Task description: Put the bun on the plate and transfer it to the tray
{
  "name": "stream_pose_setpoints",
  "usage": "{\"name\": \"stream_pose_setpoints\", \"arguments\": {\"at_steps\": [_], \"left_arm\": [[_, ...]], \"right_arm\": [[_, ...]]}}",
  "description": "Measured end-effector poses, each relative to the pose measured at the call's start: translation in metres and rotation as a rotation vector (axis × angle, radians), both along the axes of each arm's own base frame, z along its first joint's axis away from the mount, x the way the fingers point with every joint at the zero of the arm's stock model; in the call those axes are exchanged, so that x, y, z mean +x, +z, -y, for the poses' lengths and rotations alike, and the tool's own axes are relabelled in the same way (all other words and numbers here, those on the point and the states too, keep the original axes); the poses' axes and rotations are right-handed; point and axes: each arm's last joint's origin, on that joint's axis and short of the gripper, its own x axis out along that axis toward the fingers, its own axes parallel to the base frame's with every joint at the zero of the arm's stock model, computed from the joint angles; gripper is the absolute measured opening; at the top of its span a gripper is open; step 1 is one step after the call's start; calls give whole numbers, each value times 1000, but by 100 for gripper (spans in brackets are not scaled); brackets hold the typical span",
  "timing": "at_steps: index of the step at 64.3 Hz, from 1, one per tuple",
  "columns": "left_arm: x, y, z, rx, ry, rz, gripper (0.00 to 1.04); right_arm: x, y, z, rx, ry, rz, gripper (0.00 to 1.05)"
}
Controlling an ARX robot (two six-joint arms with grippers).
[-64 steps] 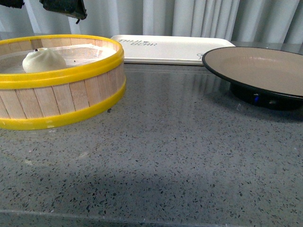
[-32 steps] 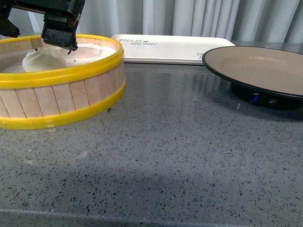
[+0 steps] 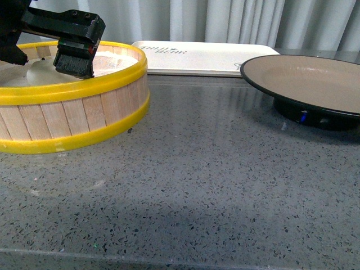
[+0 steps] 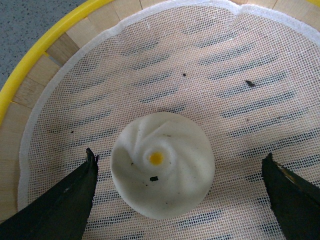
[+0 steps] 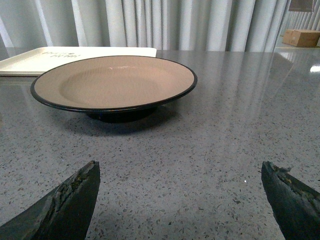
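1. My left gripper is spread wide, down inside the steamer.
2. The bun lies on the white mesh liner between the 2 fingers. I see a gap on each side, so neither finger touches it.
3. The bun is white and pleated, with a yellow dot at its centre and a dark speck just beside the dot. A few dark crumbs lie on the liner.
4. In the front view, the left gripper's dark finger pad stands in front of the bun, and only a pale sliver shows above the steamer's yellow rim.
5. My right gripper is also parted, with nothing between its fingers. It is low over the counter and faces the plate.
6. The plate stands bare on the counter at front-view right, well apart from the steamer.
7. The tray lies flat at the back, between steamer and plate, with the plate's rim overlapping its right corner in the front view.
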Motion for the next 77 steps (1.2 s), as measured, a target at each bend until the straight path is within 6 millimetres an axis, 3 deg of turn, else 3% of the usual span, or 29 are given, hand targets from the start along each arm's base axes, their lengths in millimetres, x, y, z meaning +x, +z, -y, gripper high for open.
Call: {"name": "stream_pose_setpoints", "arguments": {"at_steps": [38,50,61,70,77], "left_arm": [[2,11,6,-1,-23,37,4],[2,18,10,-4,-33,55,4],[0,42,25,-8,-73,109,4],[-7,74,51,-18,-140,188,4],[-13,99,89,-41,-239,242,4]], "right_arm": [[0,0,0,0,0,0,96],[0,0,0,0,0,0,96],[0,0,0,0,0,0,96],[0,0,0,0,0,0,96],[0,0,0,0,0,0,96]]}}
